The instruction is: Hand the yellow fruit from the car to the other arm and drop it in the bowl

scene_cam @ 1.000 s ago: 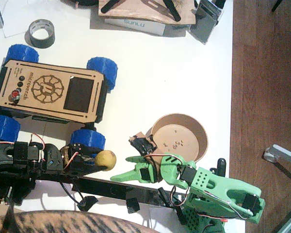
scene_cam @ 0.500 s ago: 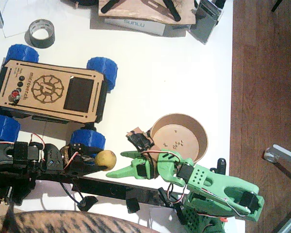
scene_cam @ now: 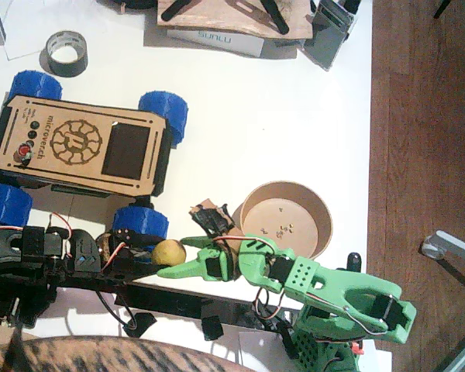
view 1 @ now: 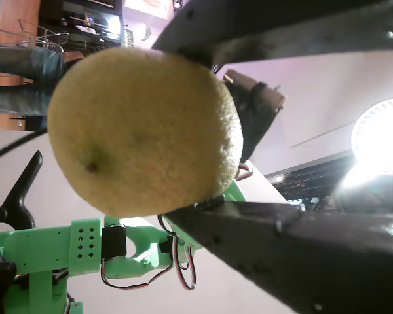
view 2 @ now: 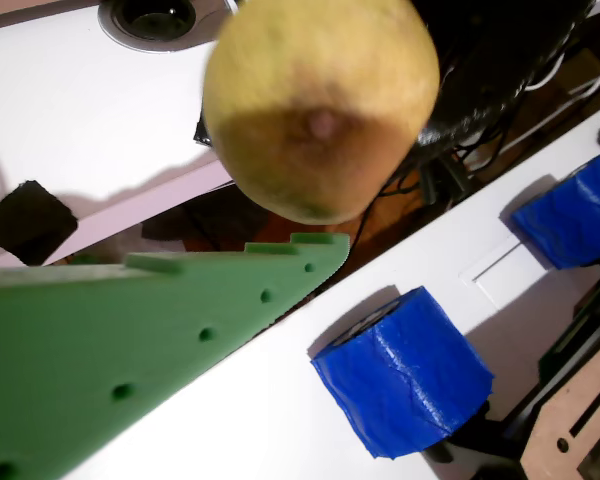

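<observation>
Claw of my black left arm [scene_cam: 151, 263] clamps the yellow fruit [scene_cam: 169, 253] just near the car's [scene_cam: 85, 143] near-right wheel, my green right claw [scene_cam: 187, 262] spread around its right side, the bowl [scene_cam: 285, 219] farther right on the white bench [scene_cam: 279, 116].

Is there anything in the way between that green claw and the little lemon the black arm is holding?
Nothing visible. The green gripper is open, its tips right beside the lemon, which the black gripper clamps. No object shows between them.
</observation>
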`<state>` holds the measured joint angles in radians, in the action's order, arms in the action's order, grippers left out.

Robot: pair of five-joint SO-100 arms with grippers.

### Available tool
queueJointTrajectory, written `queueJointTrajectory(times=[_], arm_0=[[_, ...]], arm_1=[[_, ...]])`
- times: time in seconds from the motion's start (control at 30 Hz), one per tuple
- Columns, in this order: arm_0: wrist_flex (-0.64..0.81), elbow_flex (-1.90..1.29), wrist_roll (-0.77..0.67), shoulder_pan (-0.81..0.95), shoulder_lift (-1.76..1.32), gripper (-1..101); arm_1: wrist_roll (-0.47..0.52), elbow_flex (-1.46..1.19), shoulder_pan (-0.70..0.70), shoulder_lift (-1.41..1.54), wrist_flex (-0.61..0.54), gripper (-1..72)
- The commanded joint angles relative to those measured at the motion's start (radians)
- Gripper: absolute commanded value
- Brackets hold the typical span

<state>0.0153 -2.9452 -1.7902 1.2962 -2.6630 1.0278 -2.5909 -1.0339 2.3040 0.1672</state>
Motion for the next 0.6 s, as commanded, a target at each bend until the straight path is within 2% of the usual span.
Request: queueJointTrajectory(times=[0.0,0.4,0.57], arm_0=[[0.043,0.009,-0.017,-0.002,-0.020,0],[0.043,0.009,-0.015,0.000,-0.018,0],[0.043,0.009,-0.015,0.000,-0.018,0]], arm_1=[[0.011,0.061,0.006,-0.020,-0.028,43.6],[0.003,0.094,-0.003,-0.092,-0.057,42.2],[0.009,0.112,-0.012,-0.098,-0.034,35.5]])
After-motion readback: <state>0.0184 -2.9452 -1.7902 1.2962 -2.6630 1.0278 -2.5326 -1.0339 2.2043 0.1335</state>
